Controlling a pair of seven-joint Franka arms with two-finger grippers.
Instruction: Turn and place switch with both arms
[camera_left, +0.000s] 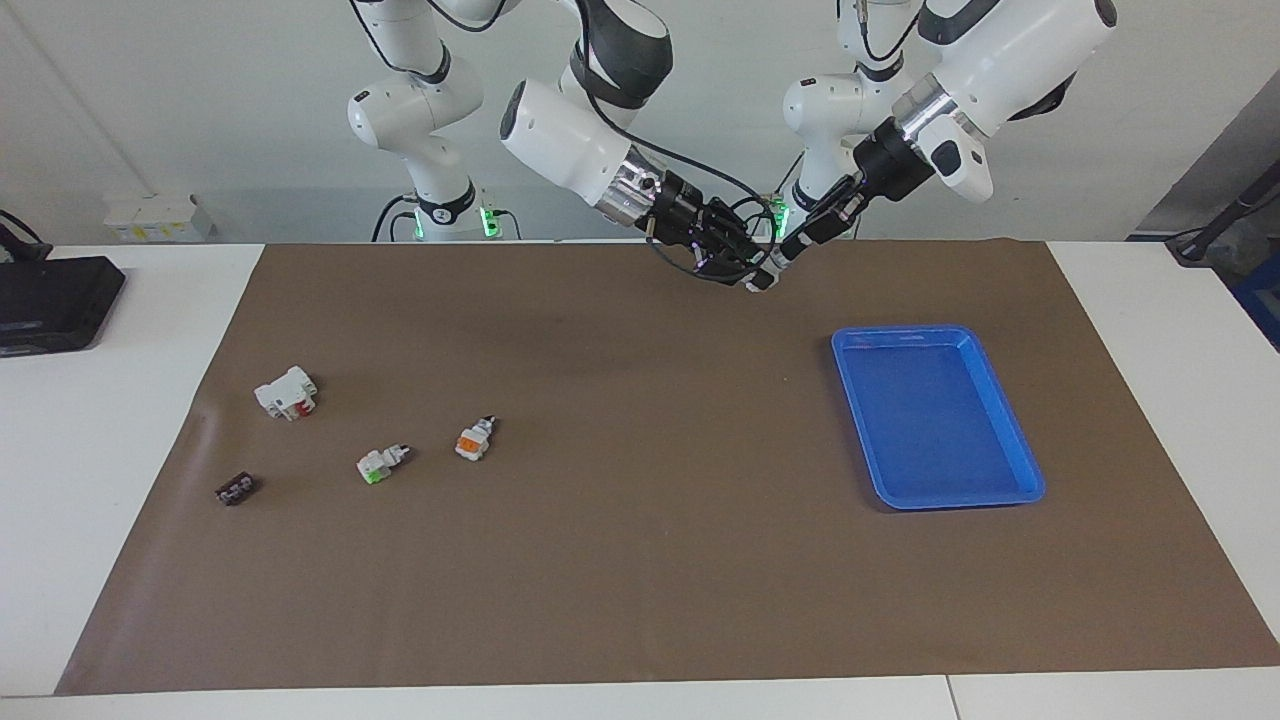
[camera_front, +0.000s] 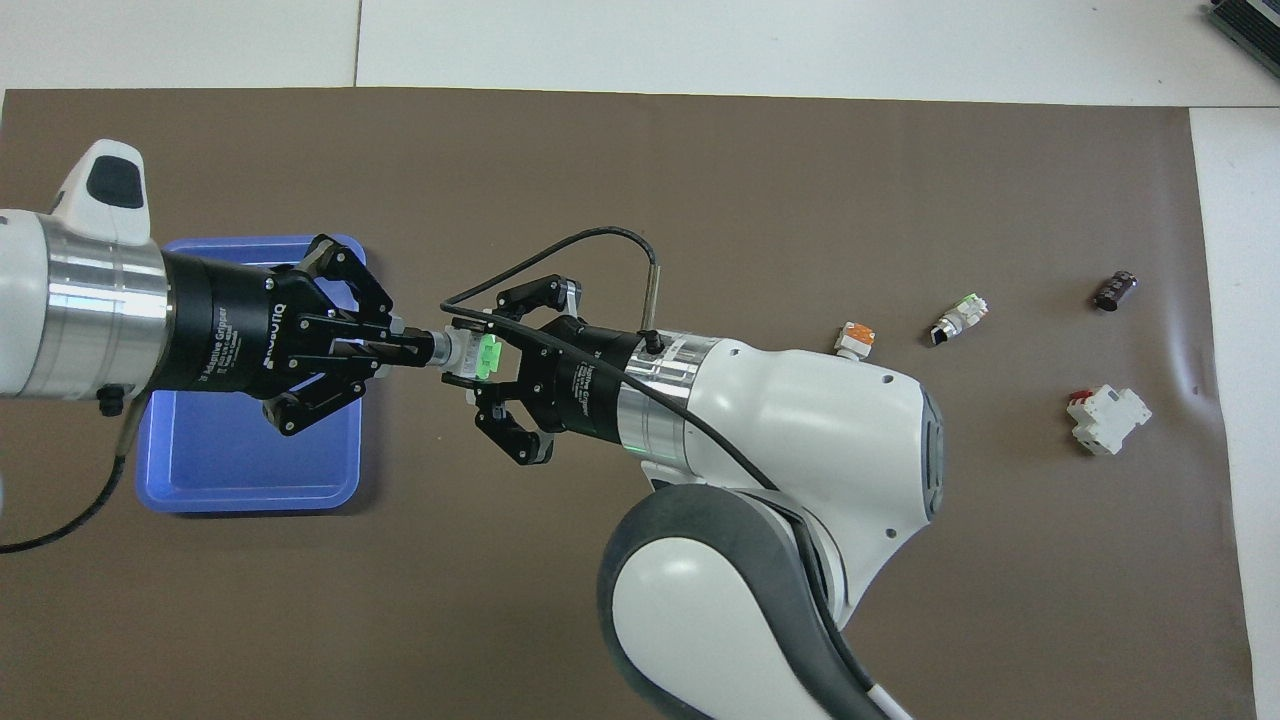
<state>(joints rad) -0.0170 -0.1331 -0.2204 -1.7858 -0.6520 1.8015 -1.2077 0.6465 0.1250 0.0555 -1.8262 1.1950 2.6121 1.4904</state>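
A white switch (camera_front: 468, 355) with a green face hangs in the air over the brown mat (camera_left: 640, 560), held from both ends. My right gripper (camera_front: 482, 358) is shut on its white body. My left gripper (camera_front: 428, 349) is shut on its black-tipped stem, with its outer links splayed. In the facing view the held switch (camera_left: 762, 281) sits where the left gripper (camera_left: 790, 250) and right gripper (camera_left: 750, 272) meet. Two more switches lie on the mat toward the right arm's end: an orange-faced one (camera_left: 472, 441) and a green-faced one (camera_left: 379, 464).
A blue tray (camera_left: 930, 420) lies on the mat toward the left arm's end, with nothing in it. A white block with a red part (camera_left: 286, 392) and a small dark brown strip (camera_left: 236, 489) lie beside the loose switches. A black device (camera_left: 50, 300) sits off the mat.
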